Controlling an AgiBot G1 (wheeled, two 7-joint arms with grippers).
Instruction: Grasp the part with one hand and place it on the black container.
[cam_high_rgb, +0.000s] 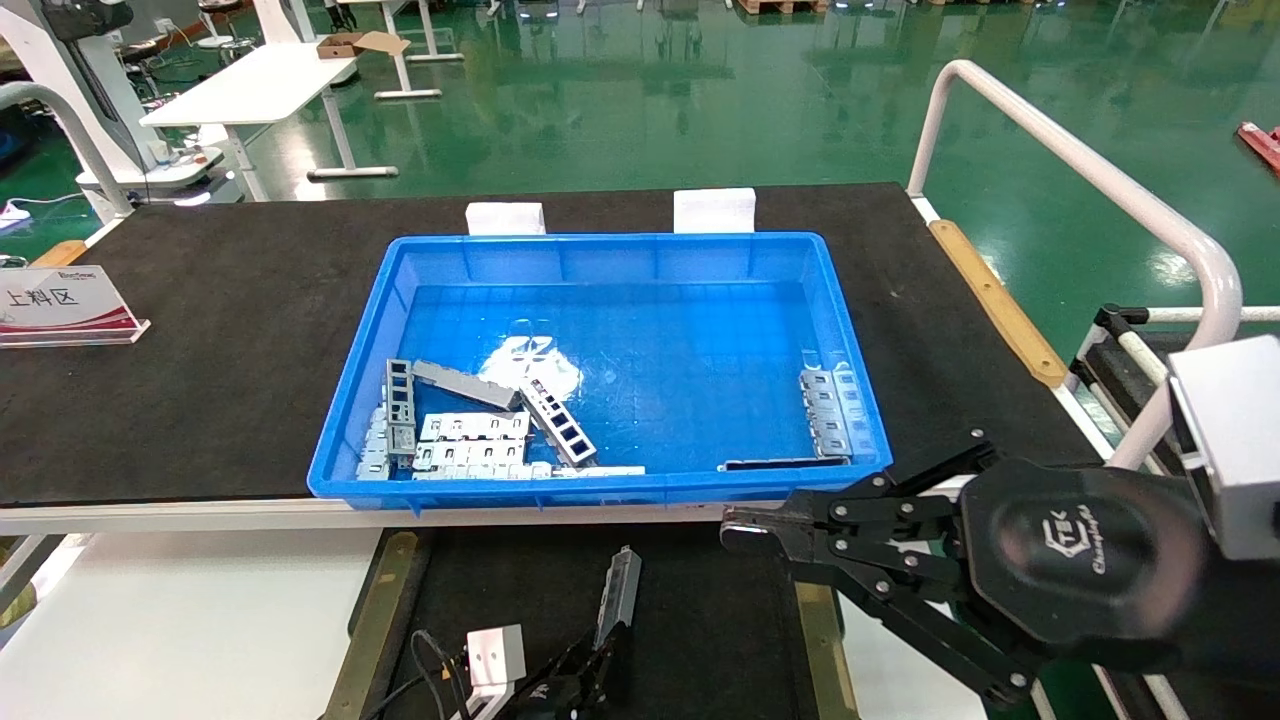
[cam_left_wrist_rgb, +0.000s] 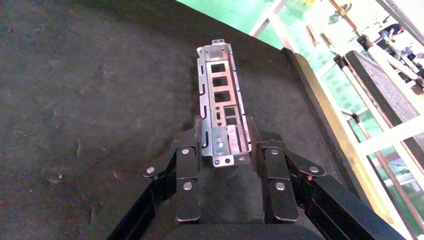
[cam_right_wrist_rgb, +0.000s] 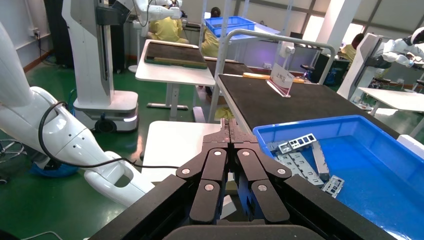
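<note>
Below the tabletop's near edge, the left claw (cam_left_wrist_rgb: 225, 145) pinches the part (cam_left_wrist_rgb: 222, 112) over the black container (cam_high_rgb: 690, 620), its long axis running straight out from the fingers. Right claw (cam_high_rgb: 745, 530), pressed together, idles near that edge's right end.

Glossy green floor (cam_high_rgb: 700, 90), white tables (cam_high_rgb: 255, 85), white rail (cam_high_rgb: 1080, 165); far figures, perhaps workers (cam_right_wrist_rgb: 167, 27).

Factory or industrial robot test hall. Glossy green painted floor (cam_high_rgb: 650, 90). Bench (cam_high_rgb: 200, 330) topped with black mat, blue plastic crate (cam_high_rgb: 610, 255) of stamped metal brackets (cam_high_rgb: 470, 430). Printed station sign (cam_high_rgb: 62, 300). White height-adjustable tables (cam_high_rgb: 260, 85). Other white robots (cam_right_wrist_rgb: 95, 65), worker in yellow (cam_right_wrist_rgb: 167, 27) at back.
</note>
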